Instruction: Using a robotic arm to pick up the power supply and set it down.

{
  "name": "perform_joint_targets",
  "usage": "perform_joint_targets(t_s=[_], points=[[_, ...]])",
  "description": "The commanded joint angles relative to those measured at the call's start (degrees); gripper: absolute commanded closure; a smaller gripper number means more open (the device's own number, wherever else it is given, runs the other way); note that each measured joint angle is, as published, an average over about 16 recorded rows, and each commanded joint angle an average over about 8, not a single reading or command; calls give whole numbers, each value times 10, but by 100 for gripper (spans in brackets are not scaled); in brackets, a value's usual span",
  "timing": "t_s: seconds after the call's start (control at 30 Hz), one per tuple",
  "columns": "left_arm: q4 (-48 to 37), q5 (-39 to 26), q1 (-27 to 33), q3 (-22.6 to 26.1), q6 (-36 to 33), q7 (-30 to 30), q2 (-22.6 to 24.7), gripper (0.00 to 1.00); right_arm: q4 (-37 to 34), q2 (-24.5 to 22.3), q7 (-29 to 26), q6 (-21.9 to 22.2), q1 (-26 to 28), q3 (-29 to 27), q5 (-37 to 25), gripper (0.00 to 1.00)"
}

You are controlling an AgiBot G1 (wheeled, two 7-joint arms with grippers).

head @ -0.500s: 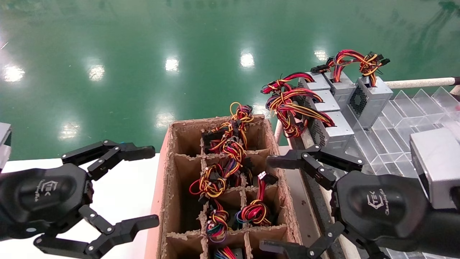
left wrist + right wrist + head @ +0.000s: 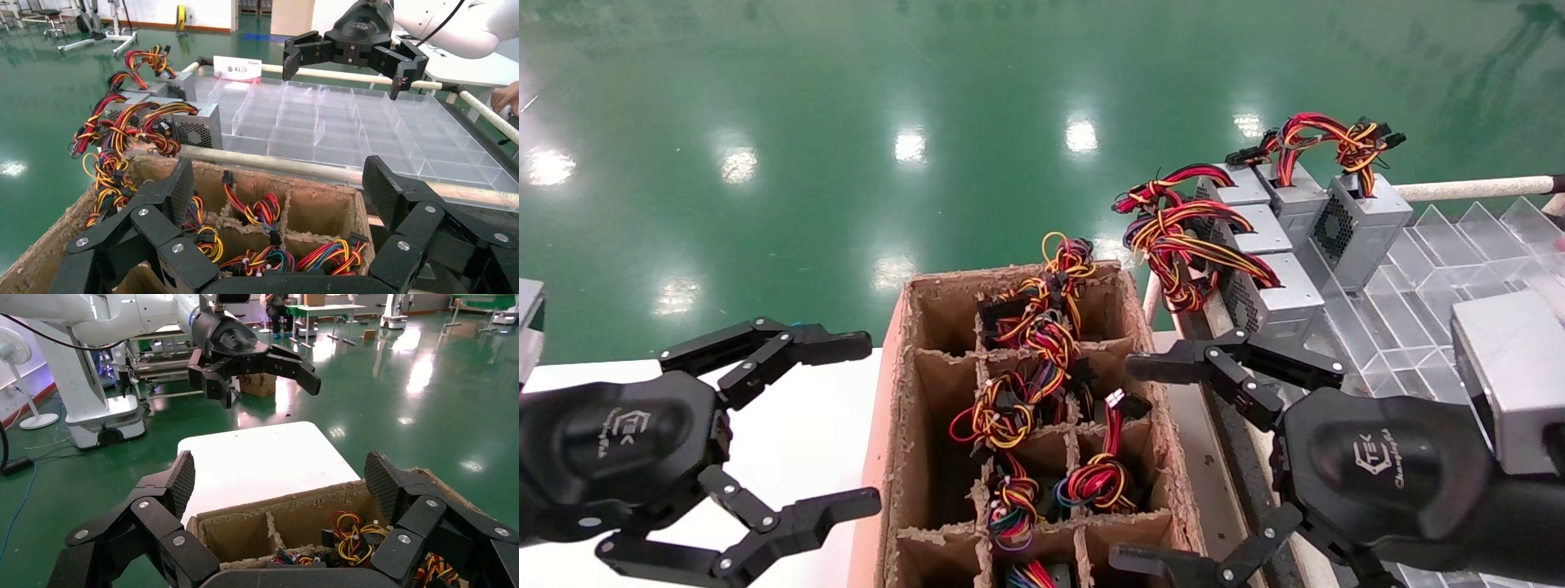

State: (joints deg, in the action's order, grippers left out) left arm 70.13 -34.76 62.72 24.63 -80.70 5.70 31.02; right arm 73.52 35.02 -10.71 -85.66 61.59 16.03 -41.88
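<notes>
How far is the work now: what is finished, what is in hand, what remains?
Done: several power supplies already stand in the clear divided tray. In hand: nothing; the left gripper and right gripper hang open on either side of the cardboard box. Left: wire bundles still fill its compartments.

white sign (image 2: pixel 236 65), black characters, illegible

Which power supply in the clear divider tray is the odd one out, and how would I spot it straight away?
Start at the clear divider tray to the right of the cardboard box. Five power supplies stand at its far left end. The odd power supply is the rightmost; its round fan grille faces the box, and its wire bundle rises from the top instead of spilling off the tray's left edge.
</notes>
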Motion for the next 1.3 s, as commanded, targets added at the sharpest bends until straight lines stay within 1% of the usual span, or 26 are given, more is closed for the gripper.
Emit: perform_joint_targets(t_s=[0.03,1.3], points=[[0,0,0,0,0,0,0,0,0,0,0,0,0,0,0,0],[0,0,0,0,0,0,0,0,0,0,0,0,0,0,0,0]])
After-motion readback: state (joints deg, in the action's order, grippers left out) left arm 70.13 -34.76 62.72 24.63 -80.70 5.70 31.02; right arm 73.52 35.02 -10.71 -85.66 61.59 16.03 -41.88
